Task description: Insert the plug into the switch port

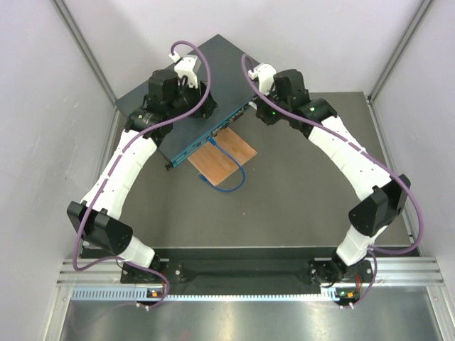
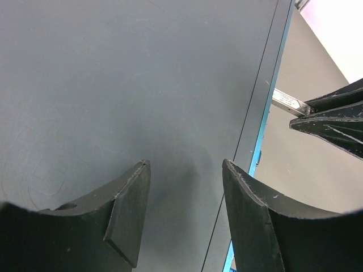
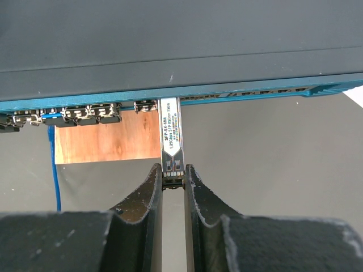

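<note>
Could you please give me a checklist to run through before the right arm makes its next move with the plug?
1. Right gripper shut on the plug: ok, its fingers clamp the rear end.
2. Plug tip at a port of the switch: ok, it meets the front face and looks square to it.
3. Plug fully seated: not ok, most of its body is outside.
4. Left gripper bracing the switch: cannot tell. It is open over the top, but contact is unclear.
5. Blue cable clear of the plug: ok, it hangs off to one side by the board.
</note>
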